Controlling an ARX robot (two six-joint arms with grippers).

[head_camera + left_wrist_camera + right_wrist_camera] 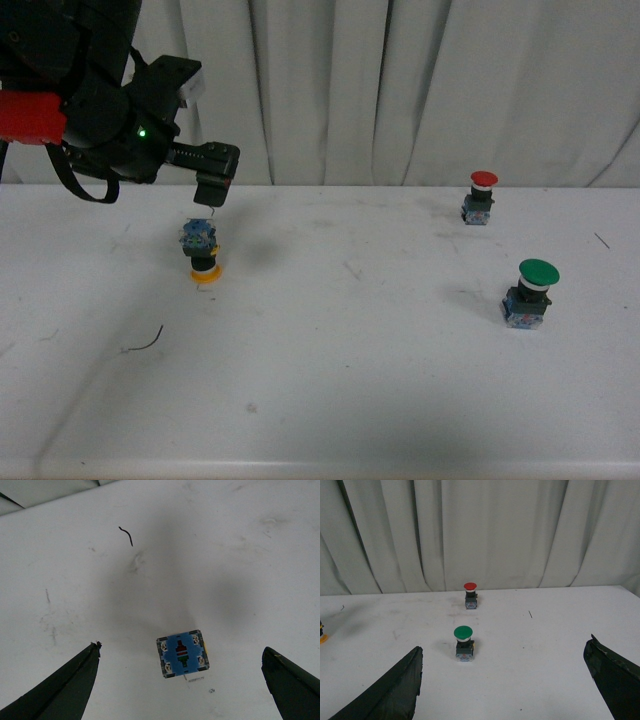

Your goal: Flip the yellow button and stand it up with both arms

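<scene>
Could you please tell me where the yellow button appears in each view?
Front: yellow button, cap down, below left tool.
Left wrist: its blue base between the fingers.
Right wrist: orange sliver at picture edge.
Landmark: green button, front and right wrist.

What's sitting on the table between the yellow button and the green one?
Nothing. In the front view, the table between the yellow button and the green button is bare white surface, only faintly scuffed.

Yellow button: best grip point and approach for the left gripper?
Grip the blue contact block across two flat opposite sides, coming straight down. The yellow button stands cap-down, so the square block is on top, right under the open left gripper; the rounded cap sits against the table.
</scene>
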